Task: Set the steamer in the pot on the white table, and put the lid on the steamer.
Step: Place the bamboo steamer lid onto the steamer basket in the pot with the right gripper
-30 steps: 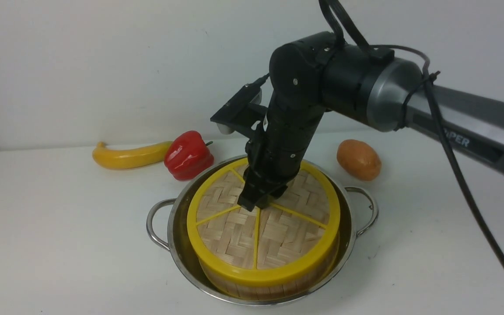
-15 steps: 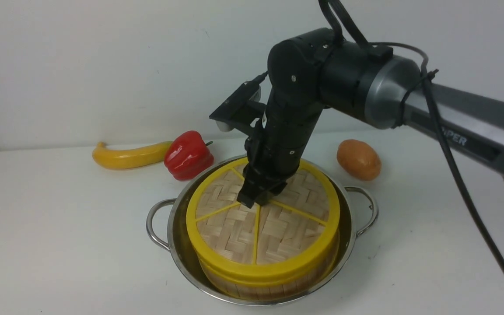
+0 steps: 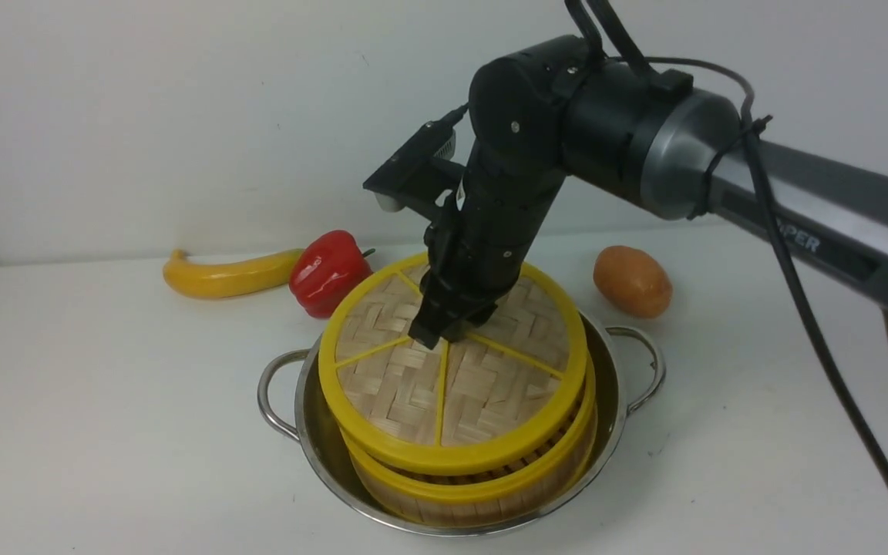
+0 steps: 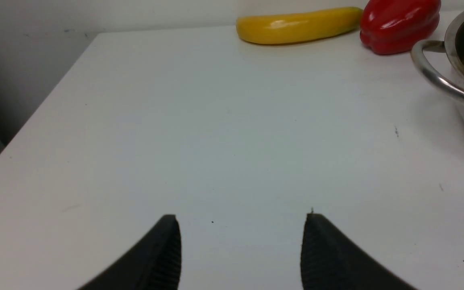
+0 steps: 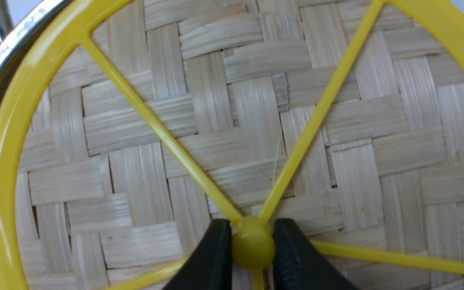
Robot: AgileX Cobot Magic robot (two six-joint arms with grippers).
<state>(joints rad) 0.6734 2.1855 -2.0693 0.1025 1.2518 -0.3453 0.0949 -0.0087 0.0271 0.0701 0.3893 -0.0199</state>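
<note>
Right gripper [image 3: 444,333] pinches knob [image 5: 253,246]. Lid [image 3: 405,385] hangs just above steamer [image 3: 482,487], offset left. Steamer sits in pot [image 3: 314,439], mid table [image 3: 105,432]. Left gripper [image 4: 240,245] wide, empty, over table left of pot. Risks: small round knob slips from pinch; offset lid catches rim, lands cocked.

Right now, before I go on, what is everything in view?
table: one, white, under everything
pot: one, steel, mid-table
steamer: one, bamboo with yellow rim, in the pot
lid: one, woven with yellow rim, over the steamer, gap showing in front
banana: one, yellow, far left
pepper: one, red, beside the banana
potato: one, brown, far right
left gripper: one, black, open over bare table
right gripper: one, black, shut on the lid's knob
</note>
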